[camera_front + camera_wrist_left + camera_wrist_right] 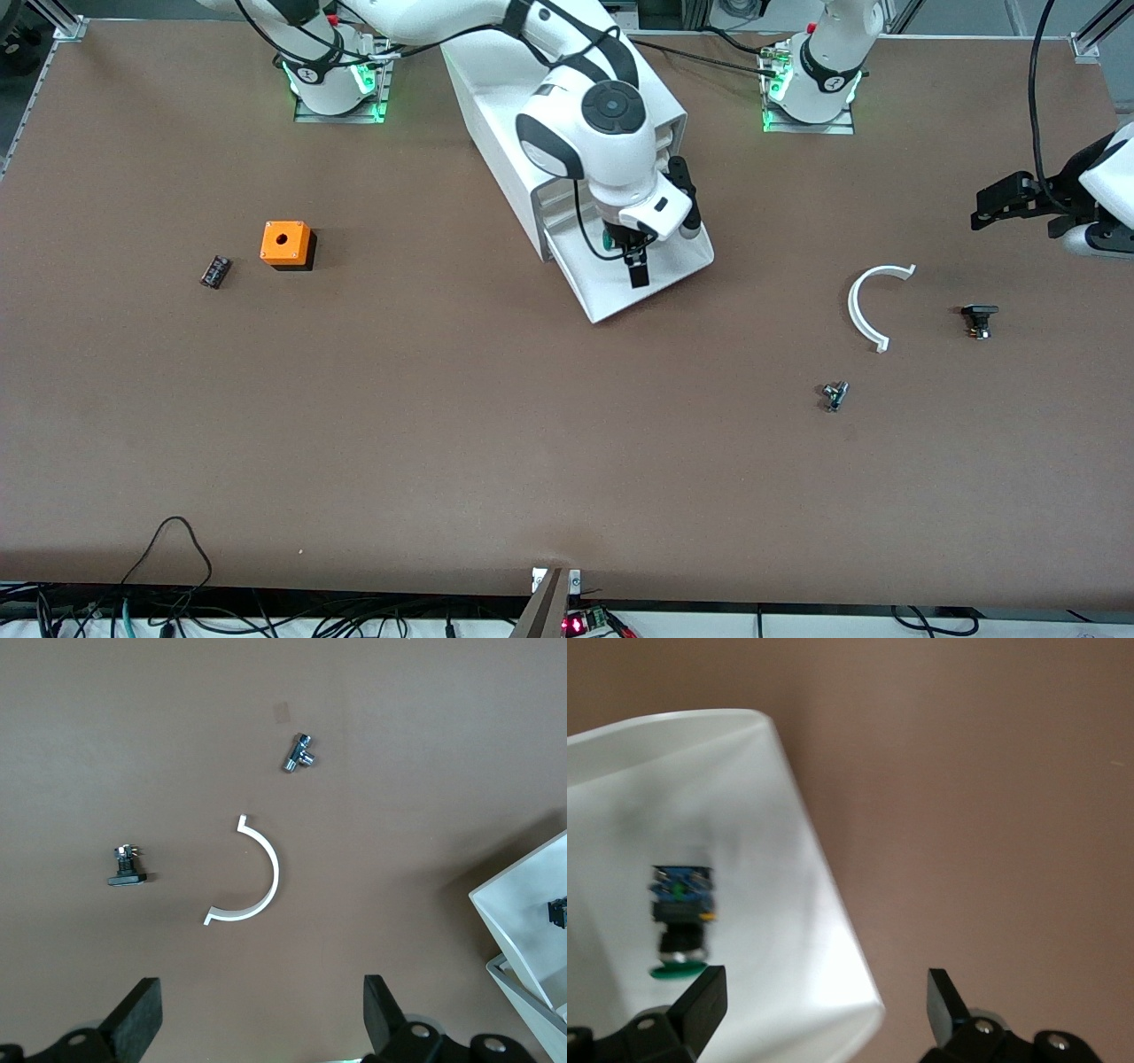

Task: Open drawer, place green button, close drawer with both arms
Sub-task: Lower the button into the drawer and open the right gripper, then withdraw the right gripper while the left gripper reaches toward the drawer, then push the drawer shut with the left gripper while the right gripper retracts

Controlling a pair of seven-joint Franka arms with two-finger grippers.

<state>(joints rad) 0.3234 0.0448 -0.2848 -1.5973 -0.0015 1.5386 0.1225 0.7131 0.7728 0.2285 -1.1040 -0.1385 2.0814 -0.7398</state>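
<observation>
The drawer, the lowest tray of the white cabinet, stands pulled out. In the right wrist view the button lies on its side on the drawer floor, free of any grip, with its green cap at one end and its blue body at the other. My right gripper hovers open over the drawer's corner, nothing between its fingers. In the front view the right hand hides most of the button. My left gripper waits open and empty over the table at the left arm's end.
An orange box and a small dark part lie toward the right arm's end. Toward the left arm's end lie a white curved strip, an all-black button part and a metal fitting.
</observation>
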